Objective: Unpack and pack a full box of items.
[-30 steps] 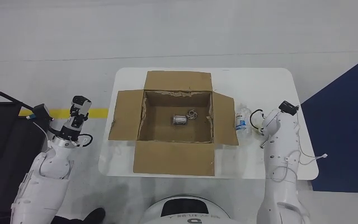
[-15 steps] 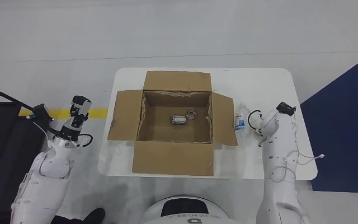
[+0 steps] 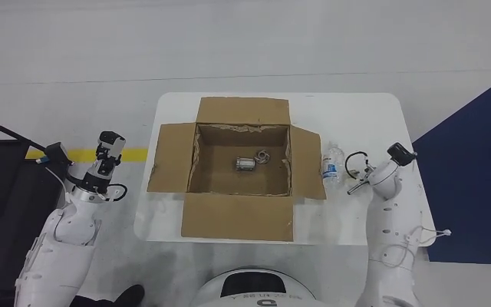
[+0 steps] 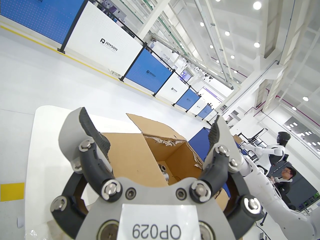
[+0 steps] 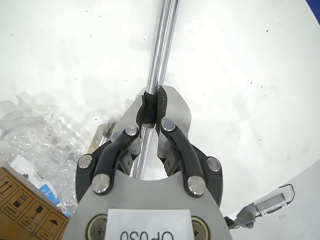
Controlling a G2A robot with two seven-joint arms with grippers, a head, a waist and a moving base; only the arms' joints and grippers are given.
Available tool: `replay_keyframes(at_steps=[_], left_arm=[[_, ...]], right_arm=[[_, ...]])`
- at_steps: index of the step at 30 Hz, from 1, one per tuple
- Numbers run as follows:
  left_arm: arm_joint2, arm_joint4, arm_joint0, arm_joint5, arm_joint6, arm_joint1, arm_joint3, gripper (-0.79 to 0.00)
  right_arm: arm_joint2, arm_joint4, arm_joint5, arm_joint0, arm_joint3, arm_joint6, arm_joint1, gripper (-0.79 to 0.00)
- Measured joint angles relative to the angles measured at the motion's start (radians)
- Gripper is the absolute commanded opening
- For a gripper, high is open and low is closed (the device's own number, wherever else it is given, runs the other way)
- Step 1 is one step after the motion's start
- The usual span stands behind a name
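right gripper (image 5: 153,92) sits over the right part of the table (image 3: 360,115), closer to the box than to the right edge, about level with the box's near wall. jaws clamped tight on a thin chrome rod (image 5: 165,26); the pads pinch it near one end and the rest runs straight out past the fingertips, low over the bare white tabletop. can't tell if the far end of the rod touches the table.

just beside that gripper, on the box side, a short threaded metal stud (image 5: 106,132) and a clear plastic pack (image 3: 331,161) with a blue-and-white label. the pack lies on the table right against the box's right flap.

cardboard box (image 3: 238,217) in the middle of the table, all four flaps folded out flat, near flap reaching toward the near edge. on the box floor, around the centre: a small metal cylinder (image 3: 245,163) on its side and a ring-like metal part (image 3: 263,155) just beside it, toward the far right. can't tell if they touch.

left gripper (image 4: 150,115) is off the table, beyond its left edge, facing the box's left side. jaws spread wide, nothing between them.
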Motion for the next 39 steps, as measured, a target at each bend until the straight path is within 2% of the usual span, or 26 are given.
replay_keyframes(at_steps=[14, 19, 29, 31, 35, 39], left_arm=[[0.0, 0.0, 0.0, 0.0, 0.0, 0.0, 0.0, 0.0], [0.0, 0.0, 0.0, 0.0, 0.0, 0.0, 0.0, 0.0], [0.0, 0.0, 0.0, 0.0, 0.0, 0.0, 0.0, 0.0], [0.0, 0.0, 0.0, 0.0, 0.0, 0.0, 0.0, 0.0], [0.0, 0.0, 0.0, 0.0, 0.0, 0.0, 0.0, 0.0], [0.0, 0.0, 0.0, 0.0, 0.0, 0.0, 0.0, 0.0]], right_arm=[[0.002, 0.085, 0.035, -0.08, -0.149, -0.09, -0.005, -0.785], [-0.004, 0.133, 0.005, -0.112, -0.209, -0.114, -0.006, -0.785], [-0.06, -0.02, 0.064, -0.036, -0.119, -0.046, 0.002, -0.785], [-0.082, -0.064, 0.078, -0.011, -0.09, -0.031, 0.003, -0.668], [-0.131, -0.126, 0.063, 0.059, -0.008, 0.004, 0.003, -0.563], [-0.187, -0.162, 0.045, 0.092, 0.026, 0.009, 0.0, -0.545]])
